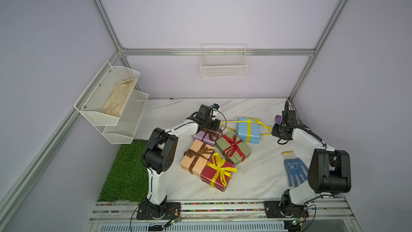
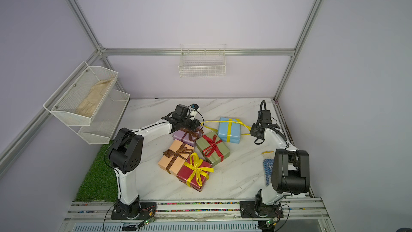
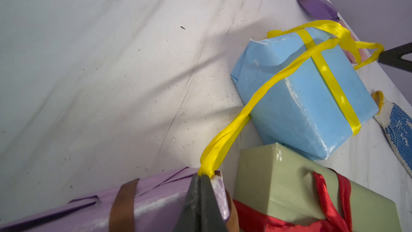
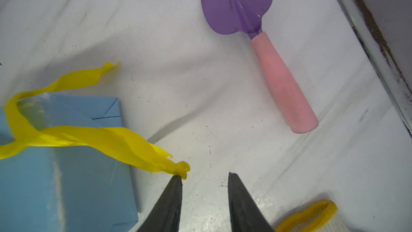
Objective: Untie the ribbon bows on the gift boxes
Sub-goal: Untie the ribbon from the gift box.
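Marble tabletop (image 1: 256,175), trowel (image 1: 278,120) half hidden at two o'clock.
Left gripper (image 3: 204,175) pinches yellow ribbon (image 3: 225,139); right gripper (image 4: 204,175) spread.

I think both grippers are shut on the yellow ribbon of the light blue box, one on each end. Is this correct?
Not quite. Only the left gripper is shut on the yellow ribbon of the light blue box. The right wrist view shows the right gripper open, the other end at one fingertip.
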Motion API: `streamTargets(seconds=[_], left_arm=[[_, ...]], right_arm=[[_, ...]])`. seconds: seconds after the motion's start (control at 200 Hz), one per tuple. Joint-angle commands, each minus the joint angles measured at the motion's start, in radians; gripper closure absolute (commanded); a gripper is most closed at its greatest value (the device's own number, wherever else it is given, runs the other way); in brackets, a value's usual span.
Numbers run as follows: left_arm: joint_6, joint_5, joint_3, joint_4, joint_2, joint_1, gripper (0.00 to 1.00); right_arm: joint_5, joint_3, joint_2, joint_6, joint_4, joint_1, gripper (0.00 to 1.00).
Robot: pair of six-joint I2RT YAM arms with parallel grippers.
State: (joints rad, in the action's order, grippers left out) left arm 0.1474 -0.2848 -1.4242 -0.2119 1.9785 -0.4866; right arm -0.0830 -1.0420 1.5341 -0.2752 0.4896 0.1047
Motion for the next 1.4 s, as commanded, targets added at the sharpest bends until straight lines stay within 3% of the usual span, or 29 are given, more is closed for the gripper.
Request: streamTargets(seconds=[0.0, 0.1, 0.205, 0.575, 0.83, 1.06, 1.395], left_arm=[[-0.027, -0.032, -0.052, -0.031, -0.049, 0.009, 0.83], [-0.054, -0.039, -0.080, -0.070, -0.064, 0.009, 0.64], [-0.078, -0.053, -0.118, -0.110, -0.072, 0.008, 0.51], [-0.257, -0.200, -0.367, -0.103, 0.109, -0.070, 0.23], [-0.316, -0.237, -0.518, -0.104, 0.256, -0.117, 0.19], [-0.341, -0.193, -0.640, -0.095, 0.366, -0.155, 0.18], [-0.335, -0.197, -0.730, -0.061, 0.437, -0.171, 0.19]], right_arm=[[0.041, -0.045, -0.061, 0.024, 0.058, 0.002, 0.59], [0.143, -0.047, -0.090, 0.028, 0.042, 0.003, 0.59], [0.178, -0.059, -0.096, 0.028, 0.059, 0.004, 0.58], [0.371, -0.011, -0.030, -0.070, -0.103, 0.002, 0.61], [0.421, 0.028, 0.003, -0.132, -0.172, 0.002, 0.65], [0.455, 0.070, -0.002, -0.156, -0.211, 0.002, 0.69], [0.486, 0.145, -0.029, -0.171, -0.252, -0.005, 0.72]])
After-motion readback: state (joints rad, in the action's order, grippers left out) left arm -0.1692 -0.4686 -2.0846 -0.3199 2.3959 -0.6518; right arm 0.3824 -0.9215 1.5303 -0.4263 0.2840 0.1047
